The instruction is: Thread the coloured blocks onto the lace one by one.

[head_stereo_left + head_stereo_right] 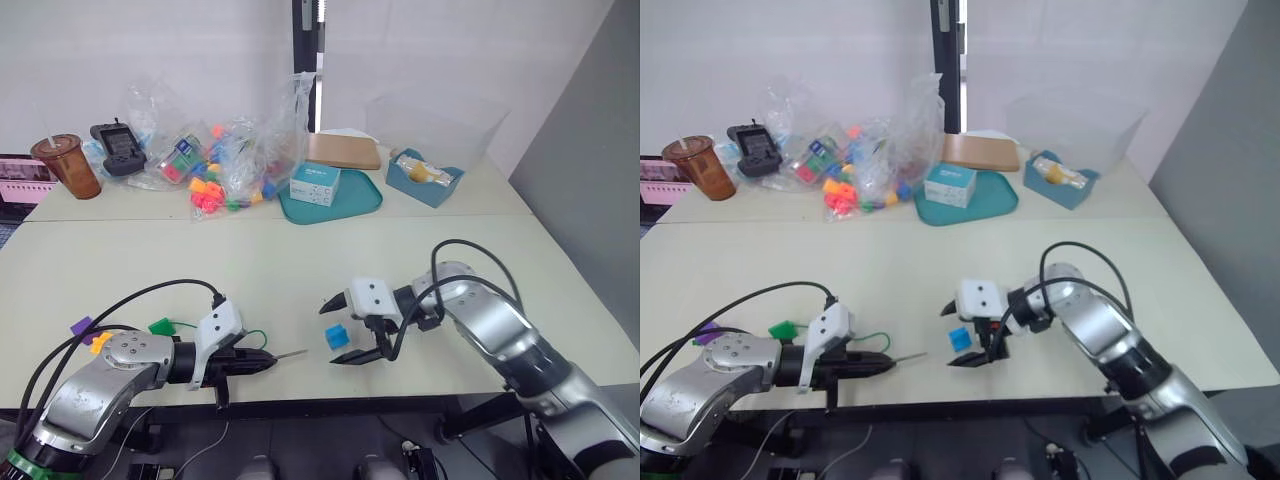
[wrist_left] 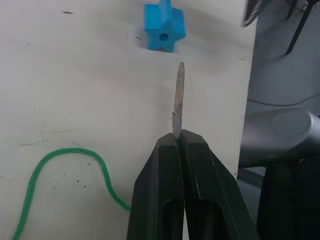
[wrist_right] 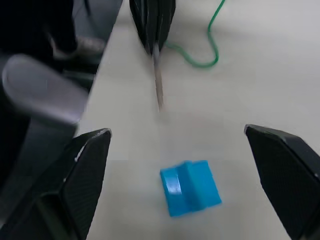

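Observation:
My left gripper [image 1: 268,361] is shut on the lace's grey needle tip [image 2: 178,97], which points toward a light blue star-shaped block [image 1: 337,337] lying on the table. Behind the fingers the green lace [image 2: 75,156] curls back over the tabletop. My right gripper [image 3: 177,131] is open, its two fingers on either side of the light blue block [image 3: 190,187] without touching it. Purple [image 1: 80,327], orange-yellow [image 1: 100,343] and green [image 1: 162,326] blocks lie near my left forearm; I cannot tell whether they sit on the lace.
The table's front edge runs just below both grippers. At the back stand a heap of toy pieces in clear bags [image 1: 232,160], a teal tray [image 1: 350,203] with a small box, a brown cup [image 1: 68,166] and a blue box [image 1: 424,177].

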Tool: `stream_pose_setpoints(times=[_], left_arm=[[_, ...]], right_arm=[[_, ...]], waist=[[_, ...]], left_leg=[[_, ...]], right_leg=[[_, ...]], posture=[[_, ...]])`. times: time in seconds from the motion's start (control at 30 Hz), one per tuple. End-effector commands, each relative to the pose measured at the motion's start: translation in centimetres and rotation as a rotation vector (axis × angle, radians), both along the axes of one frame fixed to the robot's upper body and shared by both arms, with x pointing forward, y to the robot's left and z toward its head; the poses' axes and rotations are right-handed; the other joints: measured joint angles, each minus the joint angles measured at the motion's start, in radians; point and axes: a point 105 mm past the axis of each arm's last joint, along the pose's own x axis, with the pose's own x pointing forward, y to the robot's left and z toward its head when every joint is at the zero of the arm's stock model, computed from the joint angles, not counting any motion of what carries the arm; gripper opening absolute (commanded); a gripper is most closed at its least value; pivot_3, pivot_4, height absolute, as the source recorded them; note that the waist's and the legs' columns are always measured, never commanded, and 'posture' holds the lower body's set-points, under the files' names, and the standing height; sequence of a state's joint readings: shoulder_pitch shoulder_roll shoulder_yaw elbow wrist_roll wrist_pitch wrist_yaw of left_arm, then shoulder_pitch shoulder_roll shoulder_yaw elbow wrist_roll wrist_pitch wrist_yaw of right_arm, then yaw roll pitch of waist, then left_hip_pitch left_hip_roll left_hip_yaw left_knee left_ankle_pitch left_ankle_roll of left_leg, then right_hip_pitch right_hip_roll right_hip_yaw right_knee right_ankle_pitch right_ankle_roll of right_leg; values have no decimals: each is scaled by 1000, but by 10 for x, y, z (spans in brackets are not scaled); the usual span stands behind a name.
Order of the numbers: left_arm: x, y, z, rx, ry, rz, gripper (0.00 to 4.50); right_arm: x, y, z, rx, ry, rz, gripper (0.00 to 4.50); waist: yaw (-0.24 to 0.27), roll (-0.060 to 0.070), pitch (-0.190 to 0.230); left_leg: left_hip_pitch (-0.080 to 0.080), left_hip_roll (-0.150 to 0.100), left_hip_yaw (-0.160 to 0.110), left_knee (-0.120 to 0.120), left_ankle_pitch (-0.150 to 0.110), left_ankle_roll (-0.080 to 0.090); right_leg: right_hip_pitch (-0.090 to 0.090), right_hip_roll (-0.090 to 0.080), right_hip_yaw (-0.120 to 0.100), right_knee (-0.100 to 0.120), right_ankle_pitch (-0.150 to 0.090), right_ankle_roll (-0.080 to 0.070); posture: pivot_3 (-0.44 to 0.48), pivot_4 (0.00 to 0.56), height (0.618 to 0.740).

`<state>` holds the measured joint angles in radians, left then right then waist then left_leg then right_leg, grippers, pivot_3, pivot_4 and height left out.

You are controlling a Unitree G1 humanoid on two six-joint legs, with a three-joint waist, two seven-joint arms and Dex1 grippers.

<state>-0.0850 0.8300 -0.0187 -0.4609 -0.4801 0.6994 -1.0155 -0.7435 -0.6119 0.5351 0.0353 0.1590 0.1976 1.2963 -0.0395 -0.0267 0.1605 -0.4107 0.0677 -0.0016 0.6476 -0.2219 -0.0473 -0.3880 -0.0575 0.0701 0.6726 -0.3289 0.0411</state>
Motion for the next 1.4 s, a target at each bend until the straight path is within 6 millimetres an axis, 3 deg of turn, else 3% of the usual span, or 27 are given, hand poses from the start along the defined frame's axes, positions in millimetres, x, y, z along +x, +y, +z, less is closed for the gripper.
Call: stream_pose_setpoints(times=[0.03, 0.23, 0.57, 1.03, 1.4], left_arm=[[-5, -9, 9, -20, -30, -19, 0], [-11, -14, 10, -27, -28, -9, 0], [-7, -12, 7, 7, -32, 27, 0], [20, -23, 0, 24, -106, 43, 0], [23, -39, 3, -7, -108, 7, 0]], right_arm=[[8, 0, -6, -22, -43, 81, 4484], [18, -6, -16, -43, -39, 121, 4484], [20, -5, -25, -10, 5, 61, 1368], [14, -11, -31, -11, 15, -69, 1366], [13, -10, -29, -17, 24, -87, 1366]], waist=[[3, 0, 0], [4, 0, 0], [3, 0, 0], [18, 0, 0], [25, 0, 0]], left_leg=[[0, 0, 0, 0, 0, 0], [0, 0, 0, 2, 0, 0], [1, 0, 0, 2, 0, 0], [2, 0, 0, 3, 0, 0], [1, 0, 0, 5, 0, 0]], right_leg=[[0, 0, 0, 0, 0, 0], [0, 0, 0, 3, 0, 0], [0, 0, 0, 5, 0, 0], [0, 0, 1, 6, 0, 0], [0, 0, 1, 6, 0, 0]], posture=[[0, 150, 740], [0, 150, 740], [0, 150, 740], [0, 150, 740], [0, 150, 740]])
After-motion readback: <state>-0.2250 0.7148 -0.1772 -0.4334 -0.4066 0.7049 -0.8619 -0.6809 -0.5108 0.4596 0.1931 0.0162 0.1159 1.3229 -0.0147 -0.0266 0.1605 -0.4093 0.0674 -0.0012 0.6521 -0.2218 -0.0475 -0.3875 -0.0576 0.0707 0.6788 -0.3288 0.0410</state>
